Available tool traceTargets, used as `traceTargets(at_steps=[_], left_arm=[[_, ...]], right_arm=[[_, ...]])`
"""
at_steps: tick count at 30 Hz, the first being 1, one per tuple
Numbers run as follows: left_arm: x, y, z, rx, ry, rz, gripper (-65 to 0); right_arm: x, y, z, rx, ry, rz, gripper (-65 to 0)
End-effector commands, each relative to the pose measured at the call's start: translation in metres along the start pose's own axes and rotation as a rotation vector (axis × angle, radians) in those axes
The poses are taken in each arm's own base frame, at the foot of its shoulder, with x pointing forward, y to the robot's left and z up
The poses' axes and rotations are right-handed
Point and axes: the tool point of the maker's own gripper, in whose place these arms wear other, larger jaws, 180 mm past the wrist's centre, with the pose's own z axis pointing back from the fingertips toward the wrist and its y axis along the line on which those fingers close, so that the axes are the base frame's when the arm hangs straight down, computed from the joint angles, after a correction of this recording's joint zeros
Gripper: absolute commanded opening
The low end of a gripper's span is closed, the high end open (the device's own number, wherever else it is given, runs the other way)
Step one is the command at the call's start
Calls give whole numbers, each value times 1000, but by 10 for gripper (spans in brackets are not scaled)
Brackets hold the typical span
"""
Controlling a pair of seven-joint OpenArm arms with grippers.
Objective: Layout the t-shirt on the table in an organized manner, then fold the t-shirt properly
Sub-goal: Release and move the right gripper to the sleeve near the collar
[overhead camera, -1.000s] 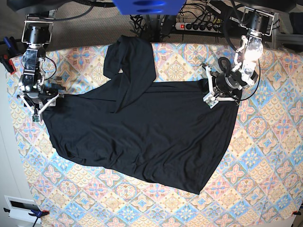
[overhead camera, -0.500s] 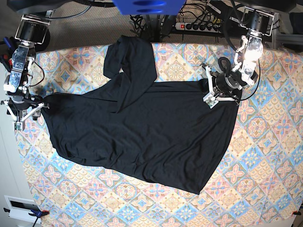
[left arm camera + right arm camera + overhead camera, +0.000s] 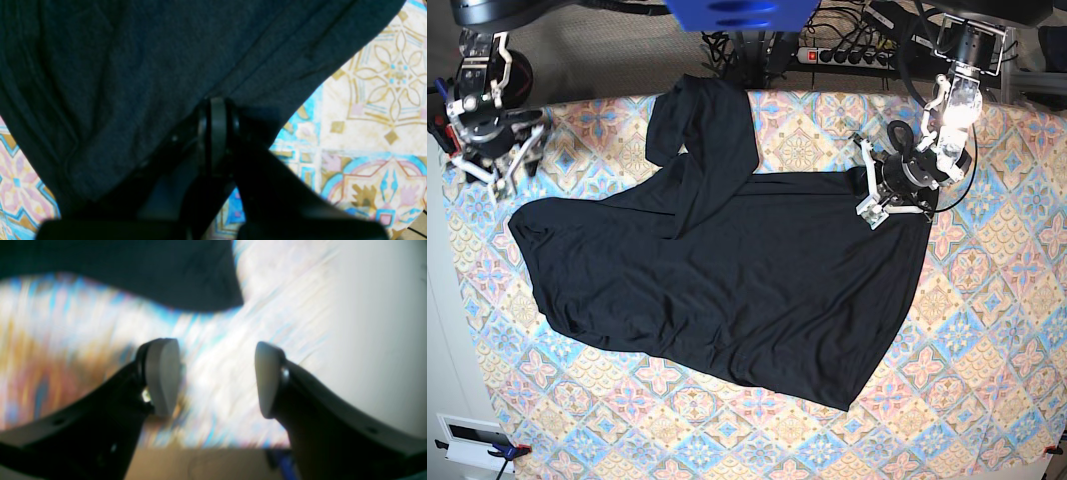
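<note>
**T-shirt spread on desk, my left tool pinching one corner, right tool free**

The t-shirt (image 3: 727, 270) lies black and mostly flat across the middle of the desk (image 3: 987, 350), covering a wide slanted patch of the pastel tiled cloth. One part of it is folded up and over toward the far edge, forming a long dark strip that runs from the shirt's upper middle to the desk's back side. The lower hem runs diagonally, ending in a point near the front right of the base view. The fabric shows soft wrinkles, with a rounded lump at the base view's left end.

My left tool (image 3: 217, 133) sits on the base view's right, at the shirt's upper corner there. Its jaws are pressed together on the t-shirt's edge: the wrist view shows dark fabric running right into the closed tips, with tiled cloth showing beside and below.

My right tool (image 3: 213, 380) is at the base view's far left corner, over the desk's edge and apart from the shirt. Its jaws are spread wide with nothing between them; the pale pads (image 3: 163, 376) are bare. That wrist view is motion-blurred, so the pattern underneath is smeared, with a dark bit of shirt in the upper part of the view.

A power strip (image 3: 847, 55) and cables lie at the base view's front left.
</note>
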Motion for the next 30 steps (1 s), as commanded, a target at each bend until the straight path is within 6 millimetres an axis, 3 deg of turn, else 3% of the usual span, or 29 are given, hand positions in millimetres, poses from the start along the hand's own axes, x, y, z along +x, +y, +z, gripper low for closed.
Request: traceTargets(at_steps=[1, 9, 14, 24, 30], left_arm=[[-44, -4, -3, 10, 194, -37, -650], [-45, -4, -3, 9, 196, -37, -650], [-45, -4, -3, 9, 196, -37, -650], [-45, -4, -3, 8, 197, -36, -650], [-45, -4, -3, 8, 197, -36, -650]], right_arm=[[14, 2, 3, 8, -59, -15, -305], [29, 69, 20, 345, -125, -276, -305], [40, 92, 30, 489, -157, -400, -305], [23, 144, 35, 588, -101, -534, -305], [17, 154, 28, 553, -67, -495, -305]])
